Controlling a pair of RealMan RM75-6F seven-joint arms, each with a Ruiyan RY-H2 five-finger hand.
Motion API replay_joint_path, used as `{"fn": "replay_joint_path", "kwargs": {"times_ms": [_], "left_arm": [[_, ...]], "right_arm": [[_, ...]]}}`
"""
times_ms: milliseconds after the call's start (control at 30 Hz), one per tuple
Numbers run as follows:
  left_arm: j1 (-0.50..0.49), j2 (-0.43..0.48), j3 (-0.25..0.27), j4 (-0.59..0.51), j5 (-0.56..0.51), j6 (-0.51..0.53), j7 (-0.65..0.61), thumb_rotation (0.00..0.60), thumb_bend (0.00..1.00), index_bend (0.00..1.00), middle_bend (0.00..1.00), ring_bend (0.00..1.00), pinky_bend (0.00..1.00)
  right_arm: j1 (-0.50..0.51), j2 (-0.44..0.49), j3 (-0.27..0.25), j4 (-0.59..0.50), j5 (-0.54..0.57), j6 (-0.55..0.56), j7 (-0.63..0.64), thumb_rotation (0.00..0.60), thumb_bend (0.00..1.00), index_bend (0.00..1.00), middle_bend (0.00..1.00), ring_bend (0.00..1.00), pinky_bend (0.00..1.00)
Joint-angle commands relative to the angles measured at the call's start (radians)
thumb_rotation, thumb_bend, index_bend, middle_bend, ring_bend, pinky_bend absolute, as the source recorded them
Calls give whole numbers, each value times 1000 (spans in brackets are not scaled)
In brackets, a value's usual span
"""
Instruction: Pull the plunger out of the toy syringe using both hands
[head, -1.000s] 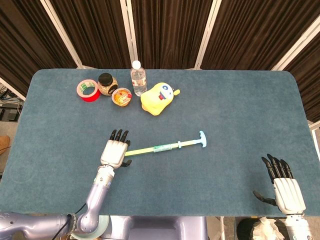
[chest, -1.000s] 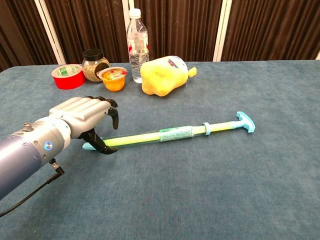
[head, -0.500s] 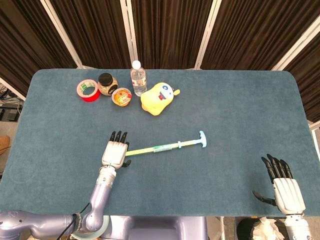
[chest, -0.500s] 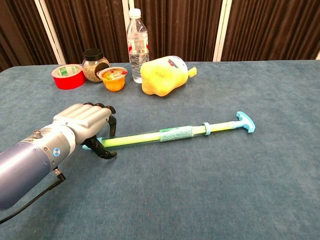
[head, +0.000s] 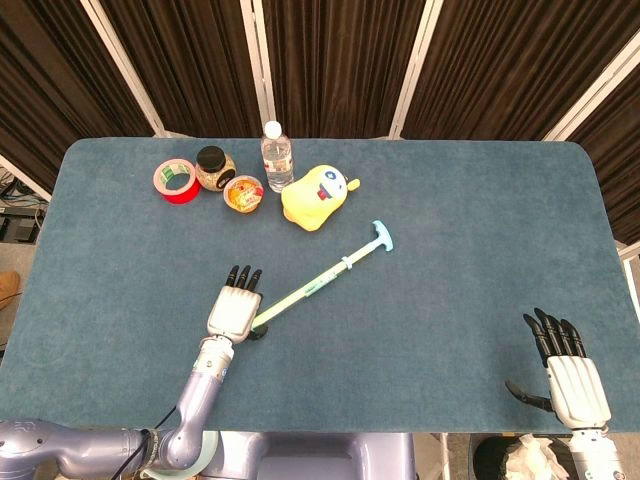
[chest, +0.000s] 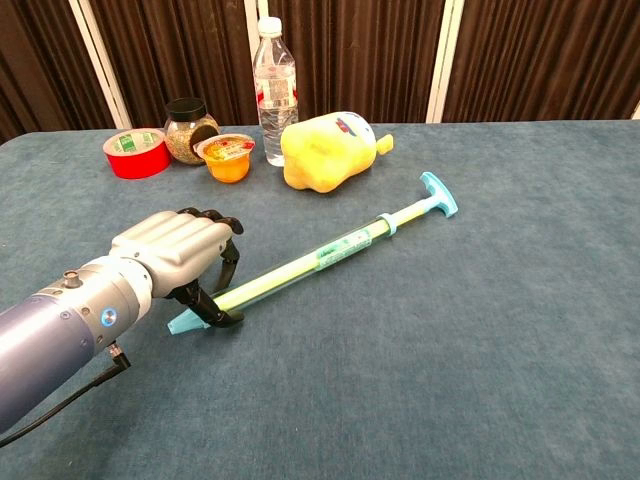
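Toy syringe (chest: 330, 253) lies on the blue table (head: 450, 230), slanted; plunger handle (chest: 438, 194) points to about 2 o'clock, near the yellow plush toy (chest: 325, 150). Left hand (chest: 175, 255) covers the barrel's near end, fingers curled down around it, gripping. Right hand (head: 567, 372) at 4 o'clock, well apart, over the table's near right corner, fingers spread, holding nothing.

On the blue-carpeted table (head: 480, 220), toward eleven o'clock, a red tape roll (head: 175, 180) lies flat, with a dark-lidded glass jar (head: 211, 167) just beside it at three o'clock. An orange-filled jelly cup (head: 243, 194) sits at the jar's four o'clock, a clear water bottle (head: 276, 156) stands upright at the cup's one o'clock, and a yellow plush toy (head: 316, 198) lies at the bottle's four o'clock.
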Motion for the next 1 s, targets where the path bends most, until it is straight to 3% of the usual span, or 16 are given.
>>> {"fn": "replay_joint_path", "kwargs": {"times_ms": [33,200,733,1000], "left_arm": [[-4,37,44,-30,60,-26,-23,600,340,602,73,0,60],[-11,81,88,-71,136,-59,-59,600,340,606,74,0,60],[-43,207,153,-170,367,-149,-244,600,340,608,85,0,60],[-52,261,141,-177,409,-167,-321,600,340,608,85,0,60]], "right_arm": [[0,0,1,0,0,1,-1,600,198,51,0,0,0],[0,-1,2,0,3,0,-4,600,197,51,0,0,0],[2,-2,3,5,0,-2,-15,600,198,63,0,0,0],[16,-17,4,-14,-6,-20,-37,600,198,275,37,1,0]]}}
